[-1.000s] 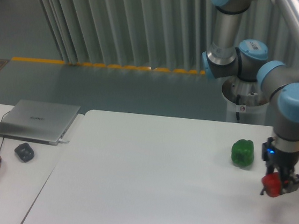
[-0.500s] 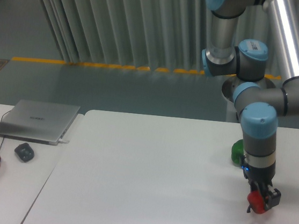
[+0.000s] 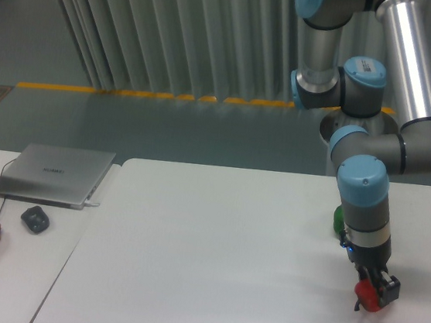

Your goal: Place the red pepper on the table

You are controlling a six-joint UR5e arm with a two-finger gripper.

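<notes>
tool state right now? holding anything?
Tool: closed on the red pepper, low over the table; contact with the surface cannot be told.

No legible text: the laptop [image 3: 54, 173] lid logo and the arm joint cap [image 3: 365, 69] label are too blurred to read.

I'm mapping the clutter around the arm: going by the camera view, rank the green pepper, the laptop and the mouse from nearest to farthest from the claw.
From the claw, which holds the red pepper:
1. Green pepper, just behind it, mostly hidden by the arm.
2. Laptop, far across on the side desk.
3. Mouse, in front of the laptop; nearly as far, so the last two are close to call.
</notes>
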